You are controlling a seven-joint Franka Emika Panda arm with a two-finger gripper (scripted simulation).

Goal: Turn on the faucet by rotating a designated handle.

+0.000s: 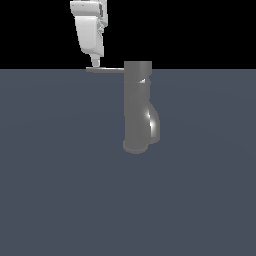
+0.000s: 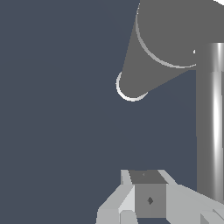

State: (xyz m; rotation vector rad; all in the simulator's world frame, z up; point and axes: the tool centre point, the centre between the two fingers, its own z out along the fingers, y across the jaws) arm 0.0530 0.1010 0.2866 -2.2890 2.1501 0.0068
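We see a broad, plain slate-blue floor [image 1: 60, 190] filling the lower part of the exterior view, with flat black above it. Nothing else stands on it near the faucet, and nothing lies between the arm and the lever.

The faucet [image 1: 137, 107] stands upright near the middle of the exterior view, a dull grey cylinder on a wider round base, its long axis vertical. Its bulging spout swells toward the exterior view's right and carries a bright highlight. In the wrist view we look down along the body [image 2: 175, 39] toward the base.

The white gripper [image 1: 94, 63] hangs down from the top of the exterior view, slightly tilted, its tip at the handle's outer end and apparently touching it. We cannot tell whether its fingers are spread or pressed together.

The handle [image 1: 105, 70] is a thin flat lever lying horizontal, pointing from the faucet's top toward the exterior view's left.

We can read no writing or brand marks on any surface.
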